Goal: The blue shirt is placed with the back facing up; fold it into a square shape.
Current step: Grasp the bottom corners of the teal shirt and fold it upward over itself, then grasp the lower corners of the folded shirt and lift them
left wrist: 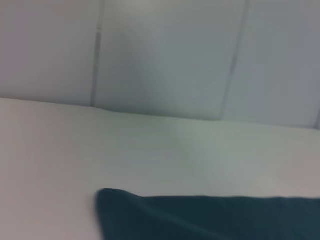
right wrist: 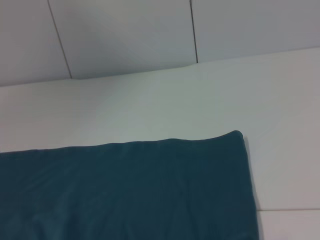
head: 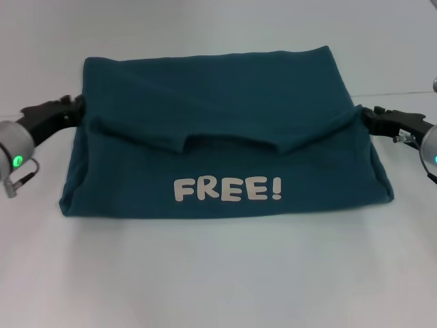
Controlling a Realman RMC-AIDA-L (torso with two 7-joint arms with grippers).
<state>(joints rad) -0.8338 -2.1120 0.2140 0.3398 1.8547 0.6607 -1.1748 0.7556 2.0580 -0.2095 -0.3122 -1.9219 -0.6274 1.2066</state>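
1. The blue shirt [head: 225, 116] lies in the middle of the white counter [head: 218, 273], already doubled over itself into a wide block. Its long axis runs left to right across the robot's front.
2. A white print reading FREE! [head: 227, 189] shows on the near panel, so the picture disagrees with a plain shirt.
3. The left tool [head: 74, 113] sits at the shirt's left edge, about halfway up that side. The right tool [head: 367, 117] sits at the right edge at much the same height. The shirt lies directly between them, each arm equally near its own end.
4. Both tools reach into the fold line where the upper layer droops toward the middle. They appear to be pinching the cloth there; both tools stand nearly shut, but I cannot tell whether either one is opening or closing.
5. My judgement: the coming move takes both tools away from this shared line, leaving the cloth where it lies.
6. The counter is flat, pale and smooth. Behind it stands a light panelled wall [right wrist: 125, 35] with thin dark seams.
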